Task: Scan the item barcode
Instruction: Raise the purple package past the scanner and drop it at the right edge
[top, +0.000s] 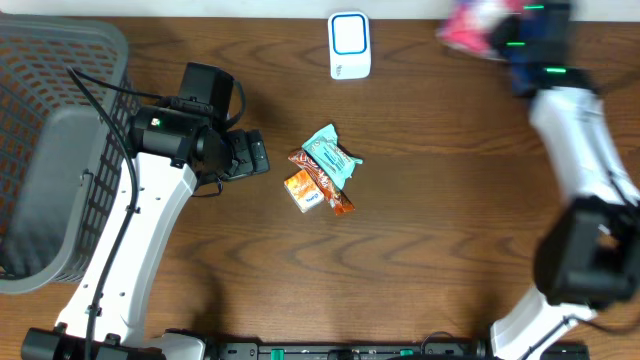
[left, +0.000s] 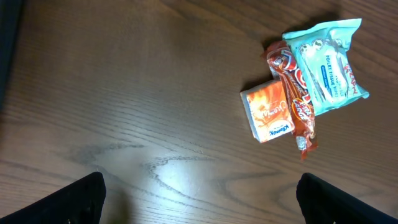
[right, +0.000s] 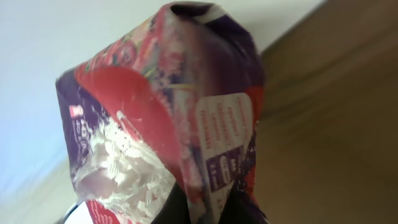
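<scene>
Brown wood is what fills my overhead view: the table (top: 420, 250). At its left end stands a grey mesh basket (top: 40, 60). The left gripper (top: 252, 155) is just to the right of the basket and points toward the middle of the table. Its jaws are spread wide and hold nothing; in the left wrist view I see the two dark fingertips (left: 81, 199) at the bottom corners, with bare wood between them. The right gripper (top: 520, 40) is at the far right corner, with its jaws closed tight on a bag (right: 161, 124) of red, pink and purple foil. The bag hangs to the right of the scanner (top: 349, 45), apart from it, and looks blurred from above. In the right wrist view a white label with small print faces the camera, but I cannot tell if a barcode is there. The scanner, white with a blue frame, sits at the far edge in the centre. Near the middle lie three small items touching each other: a teal tissue pack (top: 332, 157), a brown bar (top: 322, 180) partly under it, and an orange packet (top: 303, 190) against the bar.
</scene>
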